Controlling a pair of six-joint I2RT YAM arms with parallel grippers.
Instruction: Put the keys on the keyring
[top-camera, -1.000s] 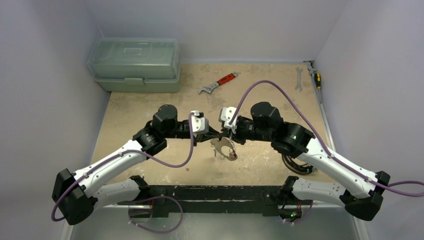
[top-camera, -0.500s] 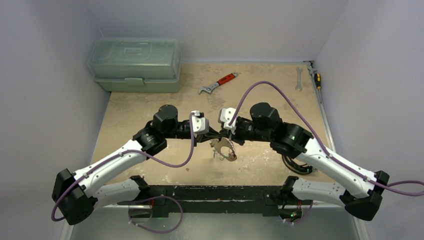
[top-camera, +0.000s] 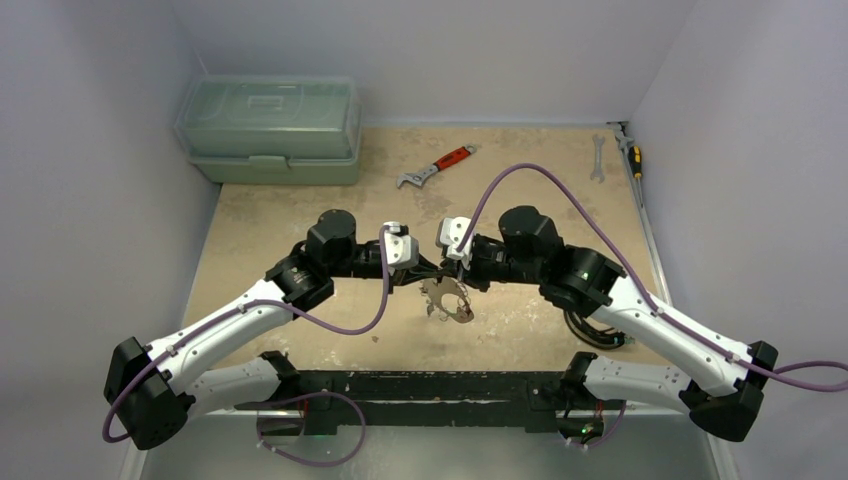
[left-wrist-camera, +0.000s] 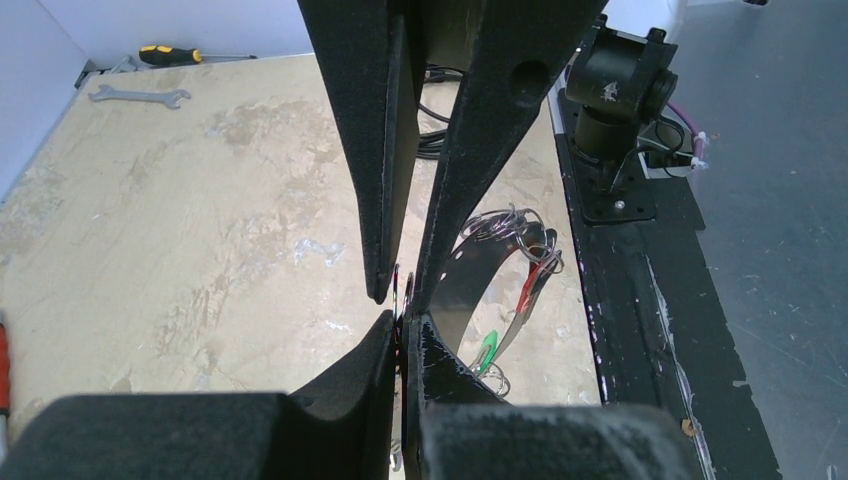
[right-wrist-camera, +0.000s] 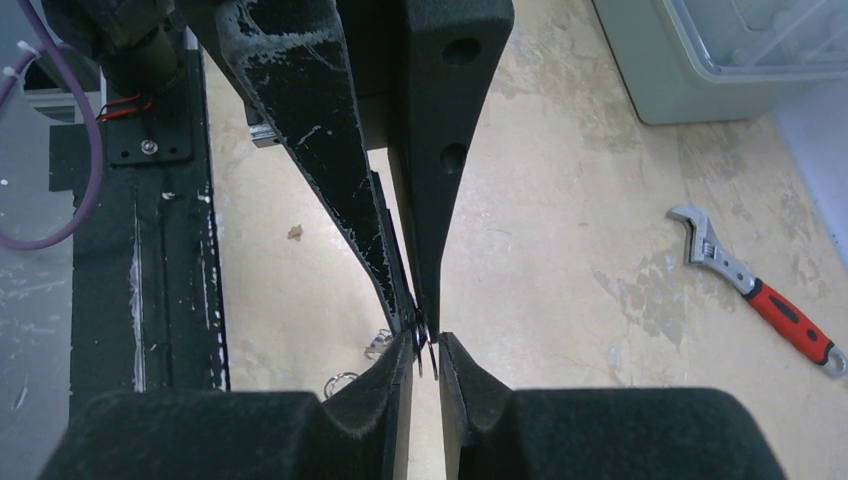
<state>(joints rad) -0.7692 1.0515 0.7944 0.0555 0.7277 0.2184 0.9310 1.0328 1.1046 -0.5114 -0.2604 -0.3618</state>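
Detail at both gripper tips is too small and dark to read. The left gripper (left-wrist-camera: 402, 312) is clamped on the keyring (left-wrist-camera: 468, 285), its band curving right of the jaws, with small wire rings bunched on it. The right gripper (right-wrist-camera: 422, 328) is part open around a metal sliver (right-wrist-camera: 427, 352); whether it is key or ring is unclear. From above, the keyring hangs mid-frame between both grippers.

Glossy metal keyring (left-wrist-camera: 468, 278); matt, grainy black tool pads (right-wrist-camera: 290, 100) (scuffed white); worn wooden table (left-wrist-camera: 200, 200).
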